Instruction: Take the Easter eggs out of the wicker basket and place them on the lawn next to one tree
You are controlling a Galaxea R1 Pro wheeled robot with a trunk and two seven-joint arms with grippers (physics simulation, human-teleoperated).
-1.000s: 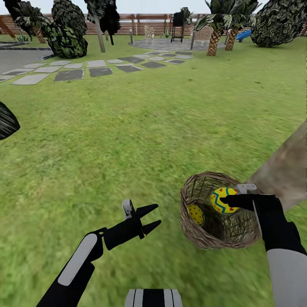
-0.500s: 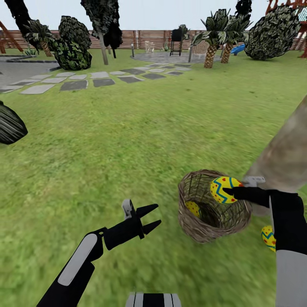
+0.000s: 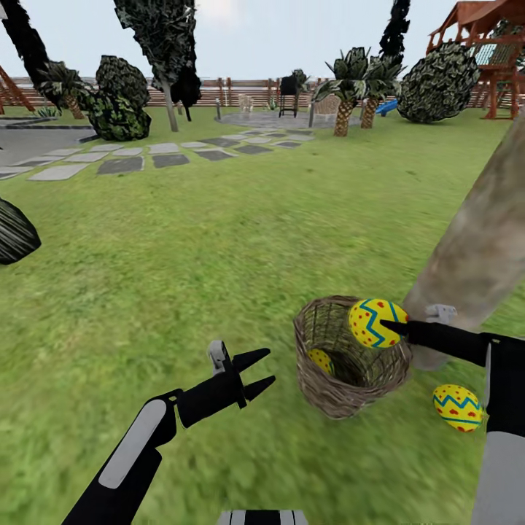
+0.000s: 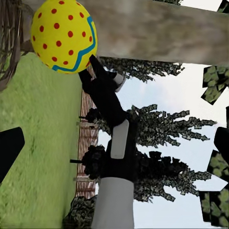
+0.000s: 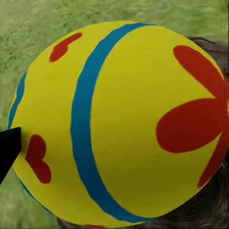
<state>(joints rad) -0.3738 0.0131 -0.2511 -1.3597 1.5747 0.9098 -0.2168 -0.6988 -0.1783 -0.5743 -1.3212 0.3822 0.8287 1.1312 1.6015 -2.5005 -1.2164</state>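
Note:
The wicker basket (image 3: 350, 364) stands on the lawn (image 3: 182, 277) just in front of the thick pale tree trunk (image 3: 474, 248). My right gripper (image 3: 390, 328) is shut on a yellow Easter egg (image 3: 373, 321) with a blue zigzag, held above the basket's far rim. In the right wrist view that held egg (image 5: 119, 124) shows a red flower mark. A second egg (image 3: 321, 359) lies inside the basket. A third egg (image 3: 457, 407) rests on the grass at the foot of the trunk. My left gripper (image 3: 261, 372) hangs open and empty to the left of the basket.
Grey stepping stones (image 3: 120, 164) cross the lawn at the far left, beside dark bushes (image 3: 117, 98). Palms (image 3: 354, 80), a slat fence (image 3: 233, 91) and a playset (image 3: 496, 51) line the back. A dark shrub (image 3: 13, 232) sits at the left edge.
My right gripper has lifted the egg from inside the basket to above its rim. The head camera tilted up, bringing the egg on the grass by the trunk into view. The left arm stayed put.

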